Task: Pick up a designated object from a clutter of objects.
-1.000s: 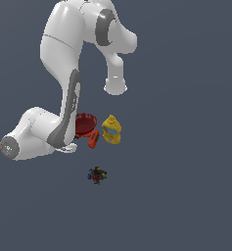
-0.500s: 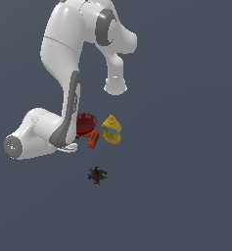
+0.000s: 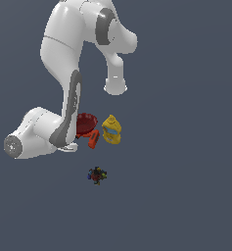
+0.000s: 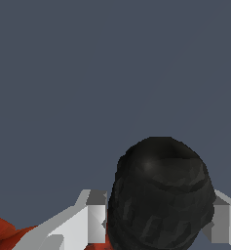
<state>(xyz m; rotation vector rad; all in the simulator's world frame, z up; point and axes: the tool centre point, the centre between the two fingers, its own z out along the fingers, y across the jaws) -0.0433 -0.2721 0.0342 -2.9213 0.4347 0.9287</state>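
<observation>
1. At the exterior view's upper centre, the white arm (image 3: pixel 63 73) rises from its base and folds down again. Its lower link stands in front of the dark-red bowl (image 3: pixel 86 122), hiding the bowl's left edge.
2. The orange-red drill (image 3: pixel 93 139) lies just beside the bowl, at its near rim, with the yellow bottle (image 3: pixel 111 130) just to its right.
3. The small multicoloured toy (image 3: pixel 96 175) sits well apart, nearer the camera.
4. In the wrist view, the gripper (image 4: pixel 158 219) straddles the drill's black tip (image 4: pixel 161 185). Its pale fingers (image 4: pixel 95 217) flank the tip closely on both sides. Whether they actually clamp it cannot be told.
</observation>
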